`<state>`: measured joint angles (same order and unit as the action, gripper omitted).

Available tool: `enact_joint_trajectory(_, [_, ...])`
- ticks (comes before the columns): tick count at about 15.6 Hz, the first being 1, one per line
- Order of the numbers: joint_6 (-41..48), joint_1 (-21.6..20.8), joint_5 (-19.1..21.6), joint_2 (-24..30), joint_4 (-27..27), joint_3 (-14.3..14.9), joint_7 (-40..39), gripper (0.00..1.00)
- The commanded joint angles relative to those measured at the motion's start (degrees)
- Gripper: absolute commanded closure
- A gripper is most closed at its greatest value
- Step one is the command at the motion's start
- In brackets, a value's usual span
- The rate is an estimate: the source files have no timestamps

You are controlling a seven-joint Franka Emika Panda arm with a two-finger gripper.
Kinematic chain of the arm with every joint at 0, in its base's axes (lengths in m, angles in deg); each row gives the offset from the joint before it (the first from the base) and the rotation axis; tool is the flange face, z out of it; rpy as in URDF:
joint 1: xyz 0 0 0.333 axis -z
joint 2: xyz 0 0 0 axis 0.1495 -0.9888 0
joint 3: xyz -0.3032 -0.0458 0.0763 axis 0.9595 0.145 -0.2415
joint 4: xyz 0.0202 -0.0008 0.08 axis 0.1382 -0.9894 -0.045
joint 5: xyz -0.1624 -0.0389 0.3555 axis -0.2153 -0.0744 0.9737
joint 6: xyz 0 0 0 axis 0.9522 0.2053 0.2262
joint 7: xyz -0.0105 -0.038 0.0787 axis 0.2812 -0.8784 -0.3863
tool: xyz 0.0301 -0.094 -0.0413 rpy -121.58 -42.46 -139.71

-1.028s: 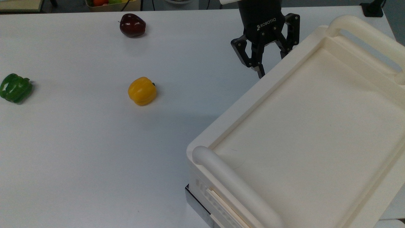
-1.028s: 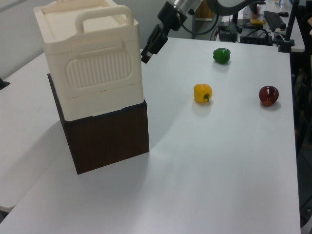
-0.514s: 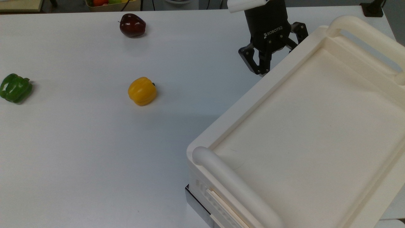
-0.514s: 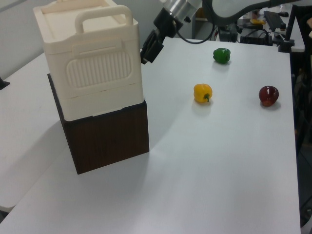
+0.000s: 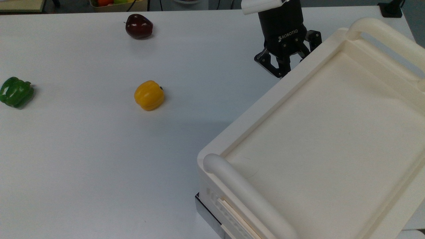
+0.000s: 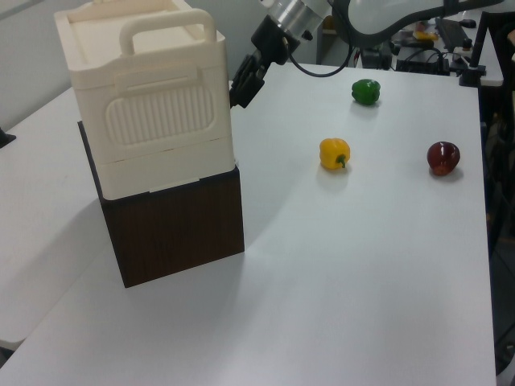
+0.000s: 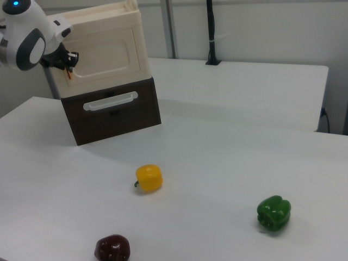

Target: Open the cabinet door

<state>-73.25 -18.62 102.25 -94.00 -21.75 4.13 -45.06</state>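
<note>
Hand (image 5: 281, 69) (black, two-finger, on white arm) is held at the upper edge of the cream-white plastic cabinet unit (image 5: 332, 132) in the top view. The fingers (image 5: 277, 68) are drawn narrow, tips nearly together. Whether anything is pinched betw. them cannot be told.

Cabinet door (image 7: 109, 51), a flat cream-white rect. panel, is seen on the front face of the unit in the right view, lying flush w/ its frame, i.e. closed. A slim copper-coloured bar handle (image 7: 69, 74) is partly visible at the door's edge on the right view's left, just below the hand.

The unit is stacked on a dark brown wood-grain base (image 6: 173, 229). A cream bar pull (image 7: 110, 101) is fitted across the base front. Thick rounded cream tube handles (image 5: 245, 196) are carried on the unit's top edges.

On the white tabletop (image 5: 83, 166), well apart from the cabinet:
- yellow bell pepper (image 5: 149, 95), approx. centre of the top view;
- green bell pepper (image 5: 16, 92), at the top view's left edge;
- dark red apple (image 5: 139, 26), near the top view's upper edge.
</note>
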Motion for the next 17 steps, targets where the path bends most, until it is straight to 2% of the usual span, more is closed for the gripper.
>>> enact_joint_trajectory(1, [-0.5,-0.2,0.4,1.4,-0.7,0.0,0.8,1.0])
enact_joint_trajectory(6, [2.7,-0.2,0.6,6.2,-6.0,0.3,0.8,1.0])
enact_joint_trajectory(10, [13.9,0.2,0.7,10.1,-6.6,2.1,0.7,1.0])
enact_joint_trajectory(12, [20.4,0.4,0.7,12.2,-6.5,4.2,1.0,0.99])
enact_joint_trajectory(13, [24.4,0.4,0.4,13.0,-6.3,6.1,1.2,0.91])
enact_joint_trajectory(14, [28.6,0.4,0.3,13.9,-6.1,8.4,1.2,0.68])
enact_joint_trajectory(15, [32.7,0.7,0.3,14.7,-6.0,11.0,1.2,0.39])
enact_joint_trajectory(16, [36.4,0.9,0.2,15.2,-5.8,13.6,1.2,0.0])
enact_joint_trajectory(17, [39.7,1.1,-0.1,15.3,-5.0,15.9,1.1,0.0])
